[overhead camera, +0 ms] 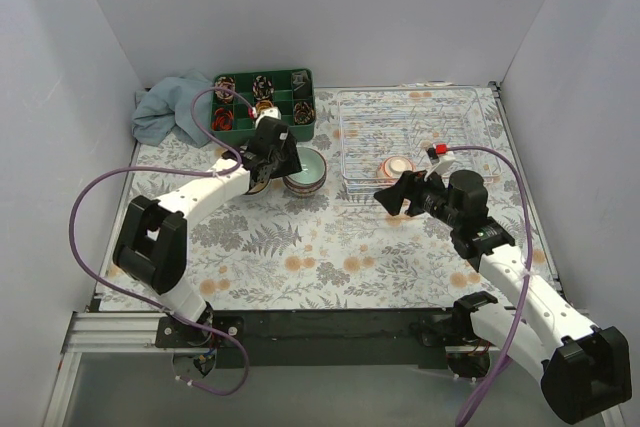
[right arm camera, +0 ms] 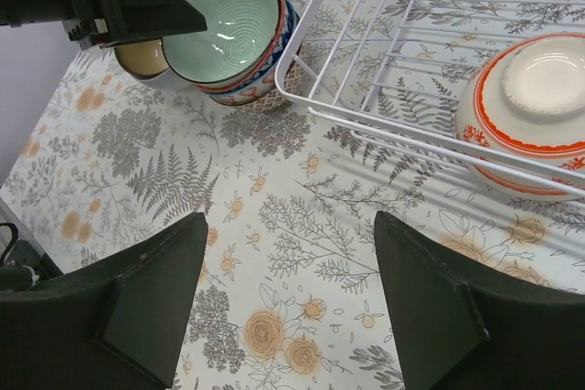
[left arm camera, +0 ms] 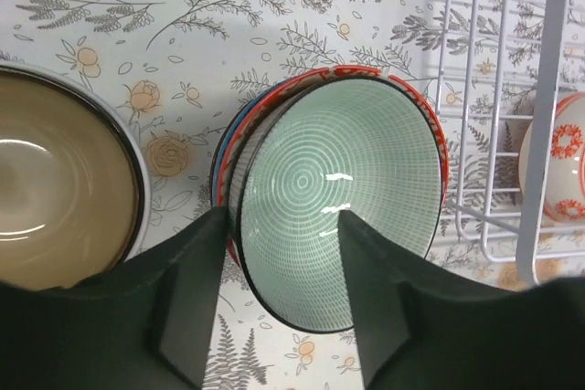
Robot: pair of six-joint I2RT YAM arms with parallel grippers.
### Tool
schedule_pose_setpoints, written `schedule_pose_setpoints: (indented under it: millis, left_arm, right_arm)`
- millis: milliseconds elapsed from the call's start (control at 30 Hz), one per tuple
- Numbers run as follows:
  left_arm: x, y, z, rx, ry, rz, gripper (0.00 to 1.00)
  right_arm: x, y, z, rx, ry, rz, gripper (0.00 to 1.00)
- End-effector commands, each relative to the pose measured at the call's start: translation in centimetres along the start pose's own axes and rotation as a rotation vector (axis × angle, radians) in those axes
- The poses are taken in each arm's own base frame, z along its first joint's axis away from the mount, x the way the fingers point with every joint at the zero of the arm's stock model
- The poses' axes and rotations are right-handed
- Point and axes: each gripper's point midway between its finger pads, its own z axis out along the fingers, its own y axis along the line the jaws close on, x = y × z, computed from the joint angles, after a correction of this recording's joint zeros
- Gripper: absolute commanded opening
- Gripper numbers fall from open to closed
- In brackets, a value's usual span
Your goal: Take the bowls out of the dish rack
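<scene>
My left gripper (left arm camera: 283, 221) has its jaws spread astride the rim of the green bowl (left arm camera: 338, 198), not pinching it. I should lift straight up so the stack does not tip. The right gripper (right arm camera: 291, 226) has its jaws spread and empty. The white wire dish rack (overhead camera: 345, 147) sits at 1 o'clock on the bench (overhead camera: 300, 247), with one orange-rimmed bowl (overhead camera: 398, 167) upside down inside.
</scene>
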Motion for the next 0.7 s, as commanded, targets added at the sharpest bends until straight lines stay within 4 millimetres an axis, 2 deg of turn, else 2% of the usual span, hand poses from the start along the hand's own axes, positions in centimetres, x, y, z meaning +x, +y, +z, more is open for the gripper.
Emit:
schedule_pose_setpoints:
  millis: [0, 33, 267, 367, 433, 467, 500, 533, 633, 667]
  left_arm:
    - [-3.7, -1.6, -3.0, 0.064, -0.1, 0.019, 0.55]
    - [-4.2, -1.5, -3.8, 0.065, -0.122, 0.02, 0.65]
    - [-6.8, -0.5, -7.9, 0.051, -0.232, 0.071, 0.98]
    - [-8.1, 0.0, -9.8, 0.049, -0.292, 0.104, 0.98]
    - [-8.1, 0.6, -10.2, 0.037, -0.32, 0.125, 0.98]
    - [-8.5, 1.1, -11.0, 0.027, -0.353, 0.13, 0.98]
    - [-7.9, 1.7, -10.7, 0.017, -0.352, 0.137, 0.98]
    - [-7.9, 1.9, -10.9, 0.021, -0.374, 0.133, 0.98]
    - [-6.9, 2.9, -10.9, 0.021, -0.399, 0.127, 0.98]
    - [-6.7, 3.2, -10.8, 0.018, -0.404, 0.127, 0.98]
  right_arm:
    - [-2.8, 0.1, -0.2, 0.028, -0.058, -0.06, 0.82]
    - [-2.9, -0.2, -0.1, 0.043, -0.052, -0.063, 0.82]
    - [-4.1, -1.4, 0.6, 0.132, -0.018, -0.086, 0.82]
    - [-5.0, -2.3, 1.0, 0.196, 0.001, -0.085, 0.81]
    - [-5.9, -2.8, 1.7, 0.233, 0.016, -0.082, 0.81]
    - [-5.6, -3.2, 1.8, 0.254, 0.045, -0.075, 0.81]
    - [-5.3, -3.9, 2.4, 0.28, 0.074, -0.068, 0.81]
    - [-6.1, -3.8, 2.7, 0.286, 0.07, -0.066, 0.81]
    - [-5.7, -5.2, 3.9, 0.332, 0.114, -0.035, 0.81]
    - [-6.3, -5.5, 4.1, 0.339, 0.108, -0.026, 0.81]
